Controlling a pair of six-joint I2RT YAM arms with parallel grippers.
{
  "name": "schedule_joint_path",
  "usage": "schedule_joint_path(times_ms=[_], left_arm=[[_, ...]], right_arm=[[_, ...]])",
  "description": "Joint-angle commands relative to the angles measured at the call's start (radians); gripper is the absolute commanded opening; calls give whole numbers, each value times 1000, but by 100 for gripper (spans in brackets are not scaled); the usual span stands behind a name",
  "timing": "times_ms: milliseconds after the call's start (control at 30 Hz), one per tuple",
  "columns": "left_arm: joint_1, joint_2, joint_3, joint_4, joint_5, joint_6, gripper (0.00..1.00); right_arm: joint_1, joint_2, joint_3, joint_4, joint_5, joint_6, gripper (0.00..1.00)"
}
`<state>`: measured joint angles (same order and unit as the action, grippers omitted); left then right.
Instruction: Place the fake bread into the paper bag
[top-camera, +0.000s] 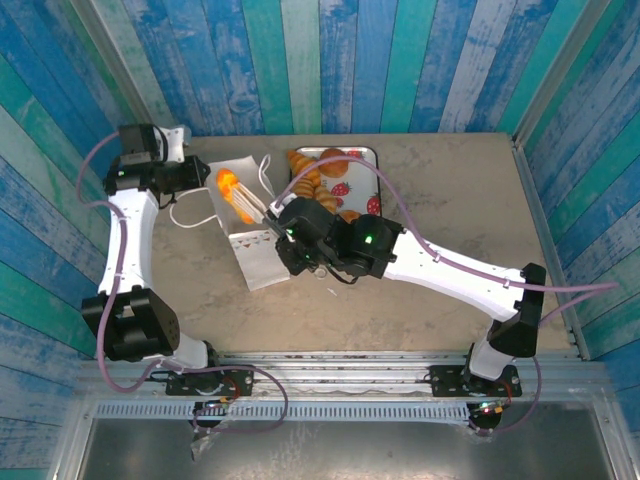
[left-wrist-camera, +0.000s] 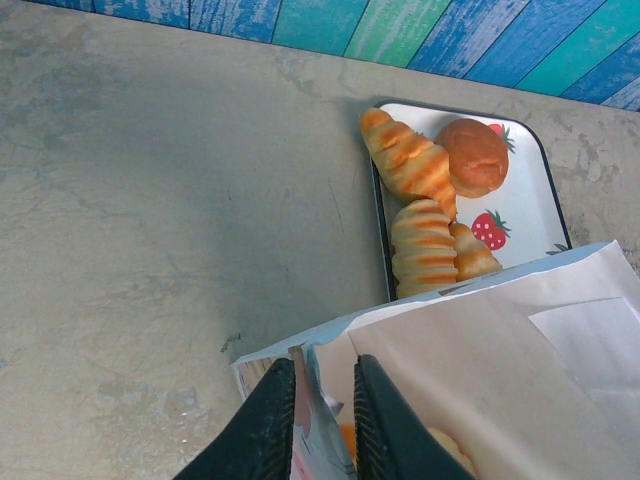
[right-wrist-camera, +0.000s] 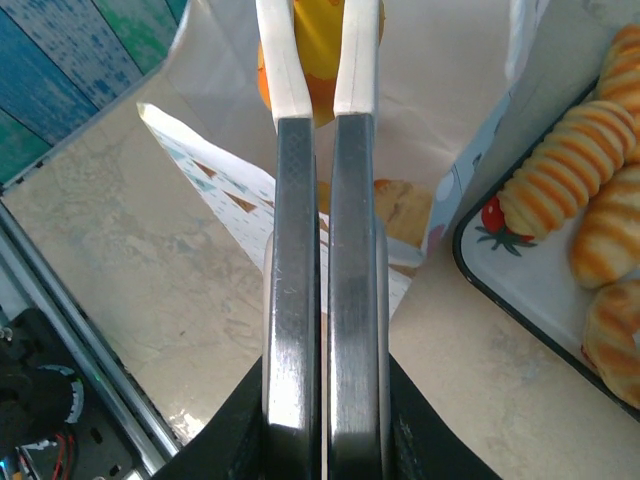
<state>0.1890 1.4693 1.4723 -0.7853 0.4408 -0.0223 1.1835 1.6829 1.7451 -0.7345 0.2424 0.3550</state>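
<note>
The left claw sits at the bag's rim with a finger either side of the paper wall. Whether it really grips the paper I cannot tell. From above, it is at the bag's far left edge, with orange bread just right of it inside the mouth.

The right claw reaches into the bag from the near right, its long fingers pressed almost together. A yellow-orange piece lies at the white tips, but I cannot say whether it is pinched. Its wrist view also shows a golden piece deeper in the bag, which the top view hides.

Right of the bag, a little apart from it, the tray rests on the desk. It holds striped croissants and a brown bun.
</note>
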Motion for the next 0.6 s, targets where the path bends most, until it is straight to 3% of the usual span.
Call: schedule_joint_path(times_ms=[0, 567], left_arm=[[4, 27, -4, 9, 5, 2, 19], [3, 23, -3, 9, 9, 5, 16]], right_arm=[[-6, 1, -16, 0, 31, 23, 16], [-16, -3, -44, -2, 31, 31, 25]])
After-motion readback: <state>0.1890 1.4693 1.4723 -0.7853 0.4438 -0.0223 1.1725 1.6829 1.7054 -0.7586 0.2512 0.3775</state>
